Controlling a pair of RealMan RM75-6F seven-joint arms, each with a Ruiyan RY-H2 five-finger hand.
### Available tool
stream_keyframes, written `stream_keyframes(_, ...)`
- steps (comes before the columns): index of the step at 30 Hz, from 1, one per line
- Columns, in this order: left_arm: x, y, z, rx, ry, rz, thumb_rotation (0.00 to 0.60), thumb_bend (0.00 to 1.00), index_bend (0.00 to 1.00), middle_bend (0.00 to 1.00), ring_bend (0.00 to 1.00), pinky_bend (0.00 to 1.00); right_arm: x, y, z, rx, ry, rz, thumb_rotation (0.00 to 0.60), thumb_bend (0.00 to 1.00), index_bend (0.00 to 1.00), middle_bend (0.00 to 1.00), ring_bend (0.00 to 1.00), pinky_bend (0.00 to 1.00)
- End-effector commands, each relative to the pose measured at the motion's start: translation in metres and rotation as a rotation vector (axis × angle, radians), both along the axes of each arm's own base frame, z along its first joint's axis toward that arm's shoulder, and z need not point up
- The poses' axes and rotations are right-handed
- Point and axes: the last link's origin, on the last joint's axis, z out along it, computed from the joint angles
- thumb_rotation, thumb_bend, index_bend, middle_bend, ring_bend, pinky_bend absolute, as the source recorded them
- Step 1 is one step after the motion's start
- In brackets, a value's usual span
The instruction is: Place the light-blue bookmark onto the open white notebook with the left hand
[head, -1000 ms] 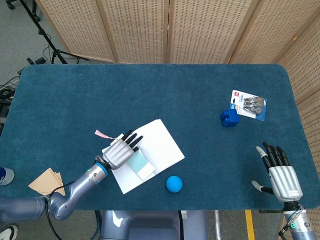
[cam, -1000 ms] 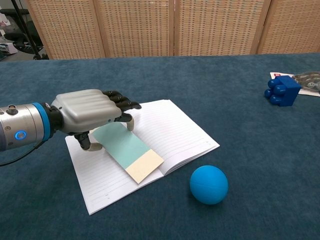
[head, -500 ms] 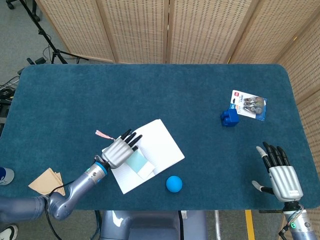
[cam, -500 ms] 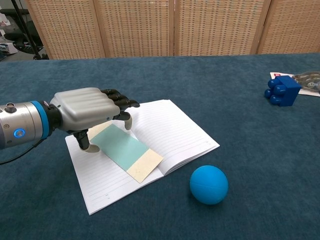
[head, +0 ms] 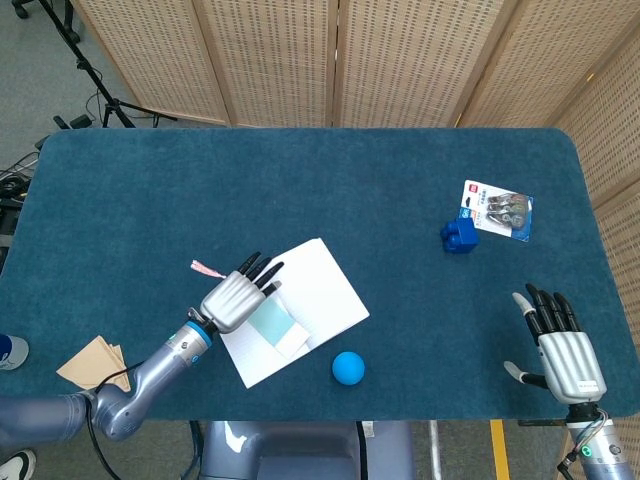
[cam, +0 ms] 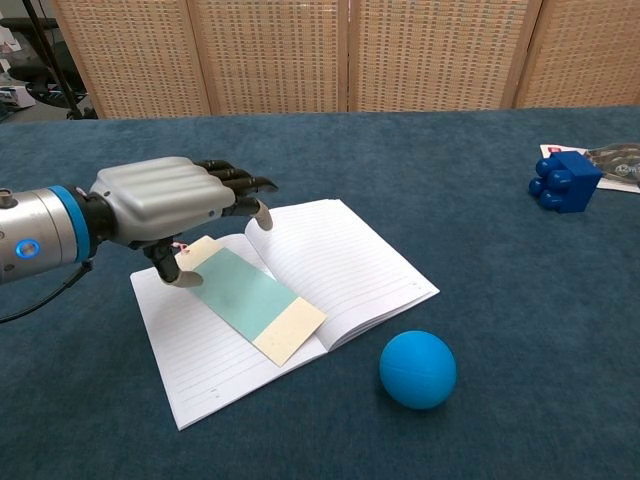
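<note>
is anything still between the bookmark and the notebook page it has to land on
Nothing visible. The light-blue bookmark already lies flat on the open white notebook, mostly on its left page. The left hand hovers over the bookmark's upper end, fingers spread. The blue ball sits off the page on the table.

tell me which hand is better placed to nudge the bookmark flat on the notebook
Left. The left hand hovers right over the upper end of the light-blue bookmark, which lies on the open white notebook. The right hand sits open at the far right table edge, well away from it.
</note>
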Motion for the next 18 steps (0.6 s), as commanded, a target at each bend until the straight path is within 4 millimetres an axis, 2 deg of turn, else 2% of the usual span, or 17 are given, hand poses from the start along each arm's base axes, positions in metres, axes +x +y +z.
stream_keyframes(1, -0.003, -0.002, 0.011, 0.022, -0.054, 0.019, 0.6, 0.52, 0.22, 0.0, 0.0, 0.0, 0.0, 0.0, 0.0, -0.001, -0.001, 0.0, 0.6, 0.09, 0.0, 0.0, 0.0, 0.0)
stream_keyframes(2, -0.005, -0.002, 0.015, 0.029, -0.063, 0.023, 0.6, 0.63, 0.22, 0.0, 0.0, 0.0, 0.0, 0.0, 0.0, 0.0, -0.001, 0.001, 0.6, 0.09, 0.0, 0.0, 0.0, 0.0)
stream_keyframes(5, -0.012, -0.005, 0.025, 0.04, -0.076, 0.035, 0.6, 0.76, 0.22, 0.0, 0.0, 0.0, 0.001, 0.0, -0.001, 0.003, 0.002, 0.005, 0.6, 0.09, 0.0, 0.0, 0.0, 0.0)
stream_keyframes(9, -0.023, -0.008, 0.038, 0.044, -0.073, 0.055, 0.6, 0.82, 0.21, 0.0, 0.0, 0.0, 0.001, 0.001, -0.002, 0.004, 0.005, 0.007, 0.6, 0.09, 0.0, 0.0, 0.0, 0.0)
stream_keyframes(14, -0.036, -0.012, 0.049, 0.015, -0.054, 0.102, 0.6, 0.99, 0.21, 0.0, 0.0, 0.0, 0.002, 0.001, -0.002, 0.0, 0.005, 0.006, 0.6, 0.09, 0.0, 0.0, 0.0, 0.0)
stream_keyframes(18, -0.042, -0.015, 0.052, -0.003, -0.04, 0.122, 0.6, 1.0, 0.21, 0.0, 0.0, 0.0, 0.002, 0.001, -0.003, 0.004, 0.008, 0.005, 0.6, 0.09, 0.0, 0.0, 0.0, 0.0)
